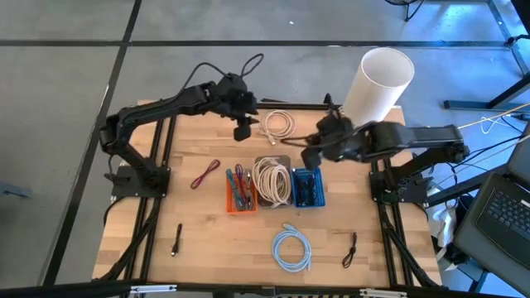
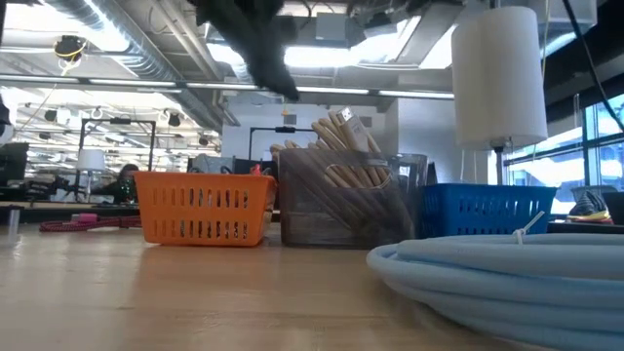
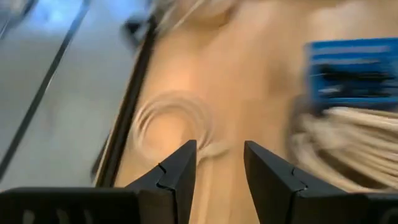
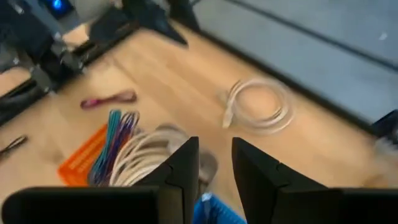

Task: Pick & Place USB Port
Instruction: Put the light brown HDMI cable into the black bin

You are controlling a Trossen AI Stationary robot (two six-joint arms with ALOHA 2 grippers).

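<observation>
Blue basket (image 1: 307, 189) on wooden table (image 1: 199, 228); both grippers' fingers slightly apart, empty.

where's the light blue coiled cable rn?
High view: the light blue coiled cable lies on the table's near edge, just in front of the blue basket, apart from all three baskets. In the low view it fills the right foreground.

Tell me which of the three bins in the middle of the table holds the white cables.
The clear middle bin, between the orange bin and blue bin, holds the coiled white cables.
</observation>
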